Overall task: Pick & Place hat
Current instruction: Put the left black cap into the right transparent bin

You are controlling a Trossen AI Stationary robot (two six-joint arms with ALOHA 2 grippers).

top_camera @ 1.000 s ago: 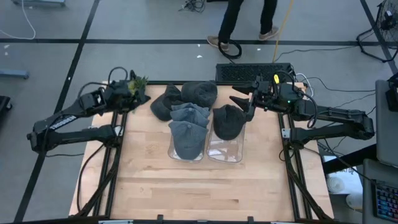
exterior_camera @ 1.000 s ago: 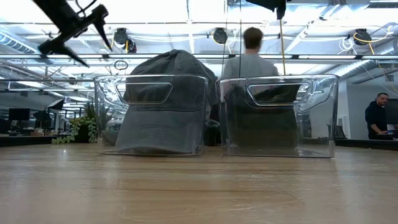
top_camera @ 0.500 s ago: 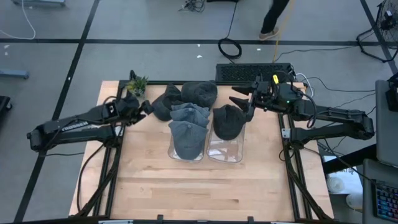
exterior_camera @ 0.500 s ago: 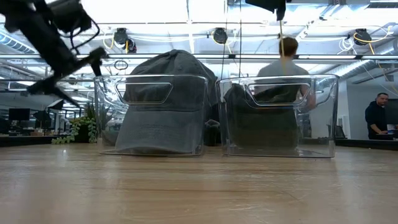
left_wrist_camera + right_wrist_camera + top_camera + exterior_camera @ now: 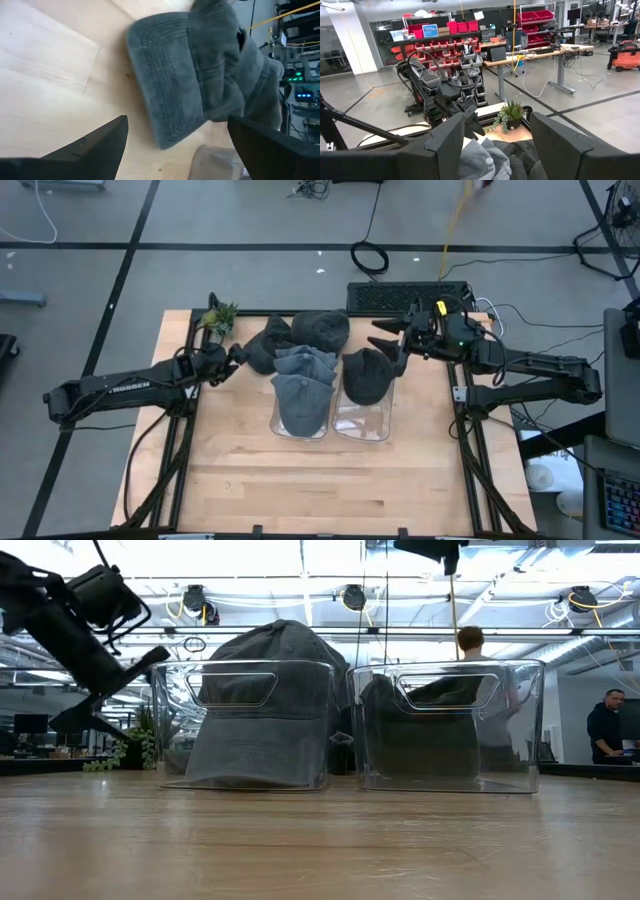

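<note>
Two dark robot arms work over a pale wooden table (image 5: 240, 480) framed in black, standing on a grey floor crossed by dark lines and loose cables. The left gripper (image 5: 234, 356) sits low near the table's far left side, its fingers spread wide, pointing at a dark grey cap (image 5: 262, 346) that lies on the wood just ahead of it; the left wrist view shows that cap (image 5: 195, 75) brim-forward between the two open fingers (image 5: 95, 142), not yet touched. More caps are heaped beside it, one dark (image 5: 322, 328) and a bluish-grey pair (image 5: 305, 364) spilling toward two clear plastic bins at mid-table. The left bin (image 5: 300, 426) holds a grey cap (image 5: 300, 400); the right bin (image 5: 362, 423) has a black cap (image 5: 368, 375) draped over its far edge (the near half of that bin shows bare plastic). The right gripper (image 5: 388, 345) hangs above the far right of the table near a keyboard (image 5: 408, 295), fingers apart and holding nothing. A small potted plant (image 5: 218, 315) marks the far left corner. Beyond the table, the low view takes in an open workshop with ceiling lights, and two people (image 5: 470, 645) (image 5: 608, 725) standing in the background.
</note>
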